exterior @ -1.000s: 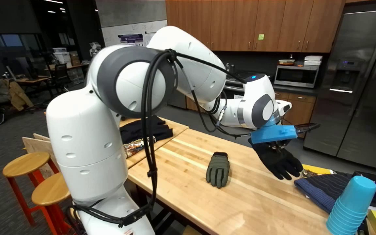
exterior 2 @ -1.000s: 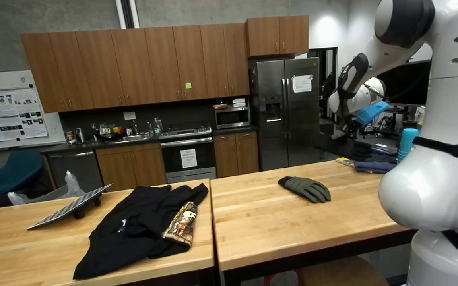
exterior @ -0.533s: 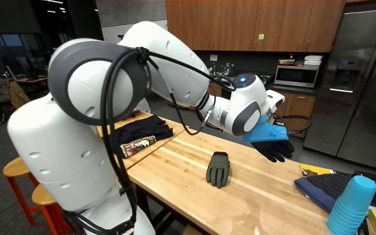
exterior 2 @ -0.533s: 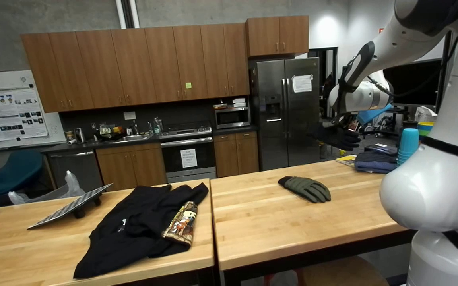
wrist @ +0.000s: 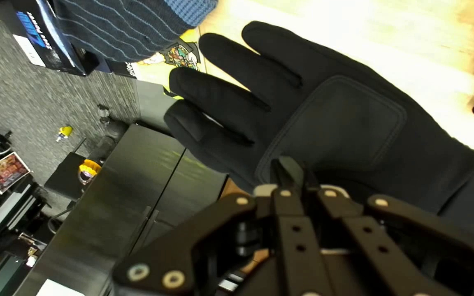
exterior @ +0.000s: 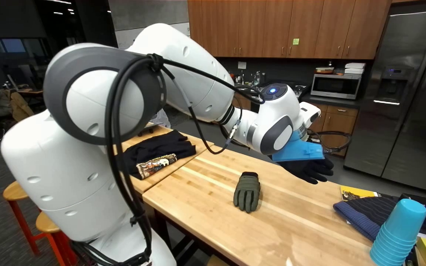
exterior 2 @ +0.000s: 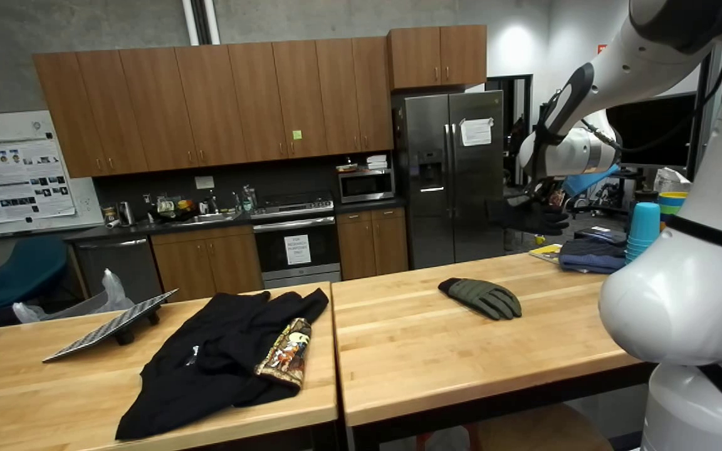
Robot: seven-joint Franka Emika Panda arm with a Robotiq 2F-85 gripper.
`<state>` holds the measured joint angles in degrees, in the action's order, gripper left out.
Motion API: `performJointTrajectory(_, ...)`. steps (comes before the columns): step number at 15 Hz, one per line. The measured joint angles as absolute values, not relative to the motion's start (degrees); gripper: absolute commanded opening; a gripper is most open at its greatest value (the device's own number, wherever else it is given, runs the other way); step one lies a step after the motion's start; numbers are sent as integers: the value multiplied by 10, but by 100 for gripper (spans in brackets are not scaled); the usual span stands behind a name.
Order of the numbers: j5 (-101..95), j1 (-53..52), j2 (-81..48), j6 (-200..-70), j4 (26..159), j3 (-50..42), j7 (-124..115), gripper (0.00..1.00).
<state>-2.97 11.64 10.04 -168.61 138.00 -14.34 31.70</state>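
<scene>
A black glove (wrist: 335,119) is pinched in the gripper (wrist: 298,176), clear of the table (exterior: 213,207); swing is best limited by slow carrying.

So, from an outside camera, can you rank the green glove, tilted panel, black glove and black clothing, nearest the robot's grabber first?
From the gripper, in an exterior view:
1. Black glove: pinched in its jaws.
2. Green glove: on the right table.
3. Black clothing: on the left table.
4. Tilted panel: farther left, same table.
</scene>
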Motion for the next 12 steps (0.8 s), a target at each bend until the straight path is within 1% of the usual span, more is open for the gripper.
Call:
performJointTrajectory(3,-41,118,93,-1688,1380,-142,295,2)
performJointTrajectory(6,-116,140,78,-1722,1381,-130,218,2)
performJointTrajectory(9,-258,209,63,-1784,1381,-100,87,2)
performJointTrajectory(12,-388,287,65,-1808,1377,-74,-30,2)
